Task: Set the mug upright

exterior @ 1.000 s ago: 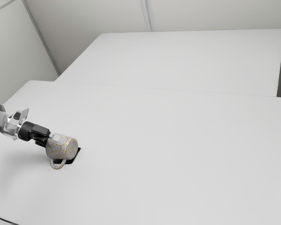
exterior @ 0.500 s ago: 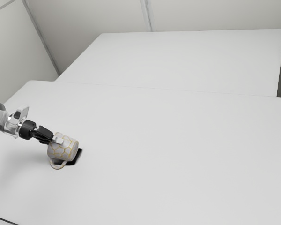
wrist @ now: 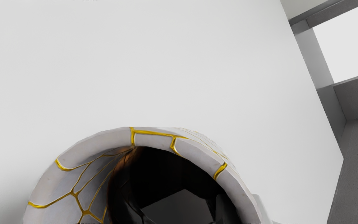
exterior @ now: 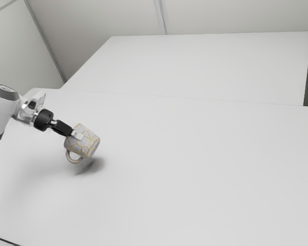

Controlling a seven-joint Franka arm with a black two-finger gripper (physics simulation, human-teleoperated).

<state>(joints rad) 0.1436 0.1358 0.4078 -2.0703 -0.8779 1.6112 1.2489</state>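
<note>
Exterior view: pincer (exterior: pixel 78 136) aslant.

At nine o'clock in your exterior view, the mug (exterior: pixel 84 143) looks like smooth glazed ceramic; its gold veins (wrist: pixel 221 171) have a glossy, metallic look, and its dark inside (wrist: pixel 169 171) looks slick and reflective. You see a smooth, matt table (exterior: pixel 195 169). The arm's white shell (exterior: pixel 2 115) looks like smooth plastic, its silvery wrist (exterior: pixel 26 110) like shiny metal, and the gripper (exterior: pixel 78 135) has a black, plastic-like body.
</note>
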